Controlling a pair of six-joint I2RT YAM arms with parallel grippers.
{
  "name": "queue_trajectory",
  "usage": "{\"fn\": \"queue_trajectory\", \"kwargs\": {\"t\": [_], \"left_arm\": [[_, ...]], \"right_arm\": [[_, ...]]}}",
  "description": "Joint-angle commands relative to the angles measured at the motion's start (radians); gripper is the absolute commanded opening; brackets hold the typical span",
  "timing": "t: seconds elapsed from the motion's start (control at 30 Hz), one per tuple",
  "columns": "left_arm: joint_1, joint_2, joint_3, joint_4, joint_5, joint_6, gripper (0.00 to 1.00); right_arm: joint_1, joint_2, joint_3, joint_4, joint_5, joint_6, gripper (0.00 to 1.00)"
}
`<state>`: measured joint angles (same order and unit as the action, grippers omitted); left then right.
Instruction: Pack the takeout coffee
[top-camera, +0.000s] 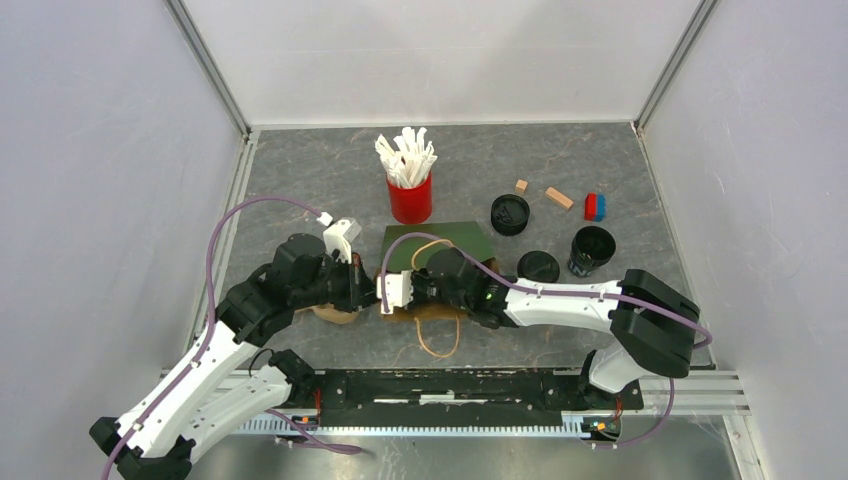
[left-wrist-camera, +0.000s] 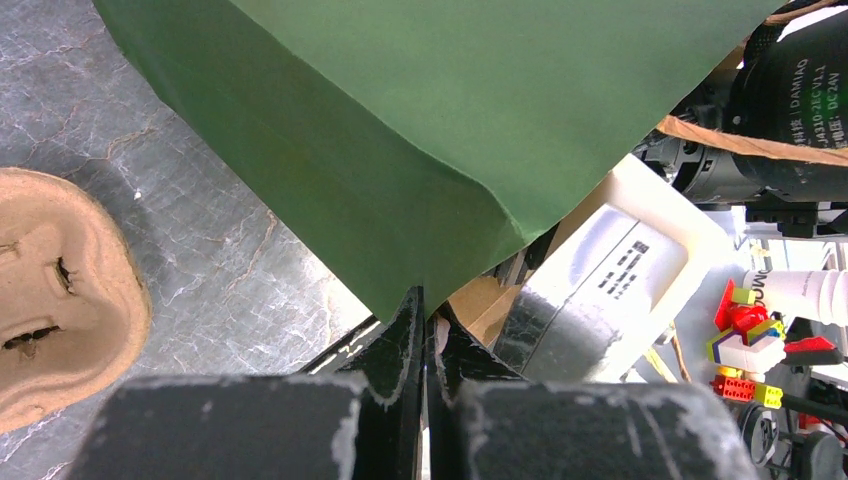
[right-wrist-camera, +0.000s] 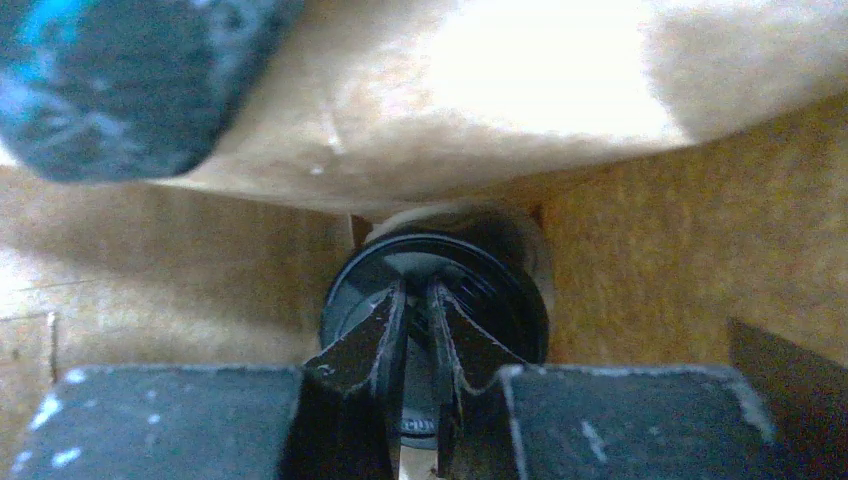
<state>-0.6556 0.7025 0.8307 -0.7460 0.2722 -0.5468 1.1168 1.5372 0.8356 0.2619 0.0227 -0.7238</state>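
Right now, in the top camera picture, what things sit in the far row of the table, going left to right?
red cup → far lid → long wooden block → red-and-blue block

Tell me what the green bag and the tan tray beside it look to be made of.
Green bag: paper, matte, judging by its sharp fold creases and the brown kraft-looking inside. Tan tray: probably moulded pulp fibre, rough and dull, with soft rounded edges and ragged slits.
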Motion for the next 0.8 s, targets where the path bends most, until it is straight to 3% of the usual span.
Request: {"fn": "queue_trajectory", "kwargs": {"t": [0.0,0.77], "left_arm": [[0.004,-0.004,0.006,0.039,0.032,-0.041,0.02],[0.004,-0.009,0.001,0.04,0.035,-0.045,0.02]], "right_arm": [[-0.002,0.009,-0.011,0.095,0.051,0.027,0.18],[-0.002,0.042,-0.035,0.138,0.142,0.04,0.17]]}}
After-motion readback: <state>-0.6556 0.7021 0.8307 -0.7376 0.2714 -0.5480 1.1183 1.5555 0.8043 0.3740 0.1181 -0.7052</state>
